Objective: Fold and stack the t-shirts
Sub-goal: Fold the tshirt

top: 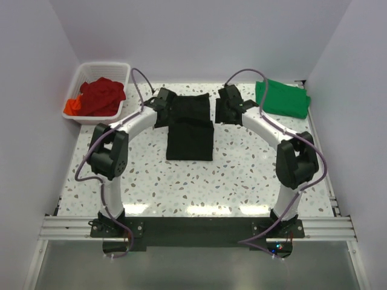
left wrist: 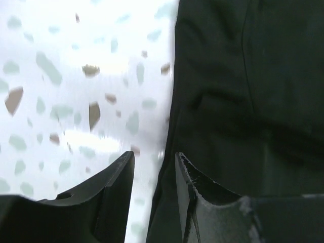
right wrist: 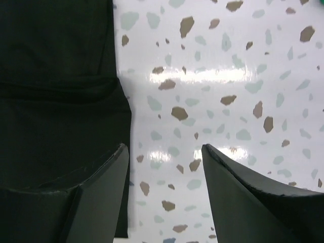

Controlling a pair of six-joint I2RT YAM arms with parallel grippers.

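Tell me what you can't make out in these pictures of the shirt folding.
- Top view: the left gripper's tips are partly lost against the black shirt, dark on dark.
- Top view: the orange shirt is mostly buried under the red shirt in the basket.
- Left wrist view: the left gripper hides the shirt's near edge.
- Right wrist view: the right gripper hides the shirt's near part; the frame cuts off the rest.

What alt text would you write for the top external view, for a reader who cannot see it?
Two robot arms reach across a speckled table to a partly folded black t-shirt, the left gripper at its left edge and the right gripper at its right edge. A folded green t-shirt lies at the far right. A white basket at the far left holds a dark red t-shirt and an orange t-shirt.
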